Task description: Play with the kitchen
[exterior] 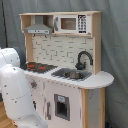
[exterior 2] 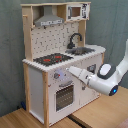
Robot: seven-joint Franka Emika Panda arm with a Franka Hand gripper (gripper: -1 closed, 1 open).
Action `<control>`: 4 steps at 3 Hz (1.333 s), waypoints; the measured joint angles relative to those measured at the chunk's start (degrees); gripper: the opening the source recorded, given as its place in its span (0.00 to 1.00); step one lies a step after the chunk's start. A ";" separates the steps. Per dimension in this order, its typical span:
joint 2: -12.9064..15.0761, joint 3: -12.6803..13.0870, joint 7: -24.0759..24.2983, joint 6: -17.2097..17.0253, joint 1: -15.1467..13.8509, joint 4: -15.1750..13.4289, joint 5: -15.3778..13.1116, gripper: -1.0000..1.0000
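Seemingly, the end effector (exterior 2: pixel 71 71) is clear of the kitchen (exterior 2: pixel 50 92) front.

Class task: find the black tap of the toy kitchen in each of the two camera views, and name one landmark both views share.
First exterior view: the black tap stands right of centre, behind the grey sink.
Second exterior view: the tap is in the upper middle, right of the hob.
Shared landmark: the red-ringed hob, to the left of the sink in both exterior views.

Gripper (exterior 2: pixel 71 70) before kitchen (exterior 2: pixel 50 30) — near knobs (exterior 2: pixel 57 76)
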 joint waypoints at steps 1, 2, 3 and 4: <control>2.52 0.00 -4.70 -2.46 1.14 -0.06 -0.04 1.00; 5.25 0.00 -9.55 -4.92 2.19 -0.22 -0.19 1.00; 7.90 -0.01 -14.34 -7.29 3.10 -0.37 -0.49 1.00; 10.98 0.00 -20.62 -9.69 3.90 -0.42 -0.98 1.00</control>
